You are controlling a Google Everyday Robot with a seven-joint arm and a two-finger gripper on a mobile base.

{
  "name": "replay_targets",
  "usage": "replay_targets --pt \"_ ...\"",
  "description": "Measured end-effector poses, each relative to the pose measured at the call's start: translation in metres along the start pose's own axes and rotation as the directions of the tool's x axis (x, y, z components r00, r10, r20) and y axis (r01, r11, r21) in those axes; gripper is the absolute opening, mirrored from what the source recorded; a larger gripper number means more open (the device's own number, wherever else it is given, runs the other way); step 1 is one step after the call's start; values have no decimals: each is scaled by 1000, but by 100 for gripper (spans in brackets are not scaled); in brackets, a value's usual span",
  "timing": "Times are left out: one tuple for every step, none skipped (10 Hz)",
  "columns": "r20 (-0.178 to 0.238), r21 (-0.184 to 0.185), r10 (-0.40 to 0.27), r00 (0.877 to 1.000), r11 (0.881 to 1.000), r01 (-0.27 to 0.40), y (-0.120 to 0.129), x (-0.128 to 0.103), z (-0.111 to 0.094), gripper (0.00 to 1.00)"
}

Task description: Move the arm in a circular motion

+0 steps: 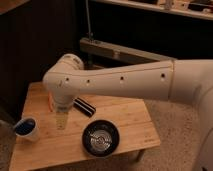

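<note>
Across frame centre: arm (120,82), reaching from right edge leftward. Tool (61,120) hangs well above worktop (127,119), centre-left; opening cannot be told. Risk: a low circle could clip cup (25,128) or bowl (101,138).

Arm (125,82): glossy white, thick tubular segments dotted with small dark holes. It enters from the right edge, extends leftward across the view to a rounded joint, and turns downward there. Gripper (61,120): small, pale, hangs beneath that joint, seemingly pointing straight down.
</note>
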Motion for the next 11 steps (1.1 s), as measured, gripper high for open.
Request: replay_targets --pt "-18 -2 6 1000 1000 -6 -6 5 3 80" --pt "-34 0 21 999 1000 -21 -15 15 5 80" --pt "-47 5 34 998 999 -34 -27 29 6 80" --pt "-62 11 54 997 998 -54 -47 49 8 80" --pt "-79 20 81 994 997 -80 -65 73 8 80" --pt "-91 22 112 990 994 -110 -78 95 10 80" --pt "-108 24 148 983 989 -147 -88 121 12 80" --pt "-130 27 195 972 981 -193 -94 156 12 80" --pt "-145 29 235 961 972 -233 -94 185 11 80" --pt "-166 30 279 946 960 -278 -88 216 9 80" --pt "-176 35 321 931 947 -320 -77 244 6 80"
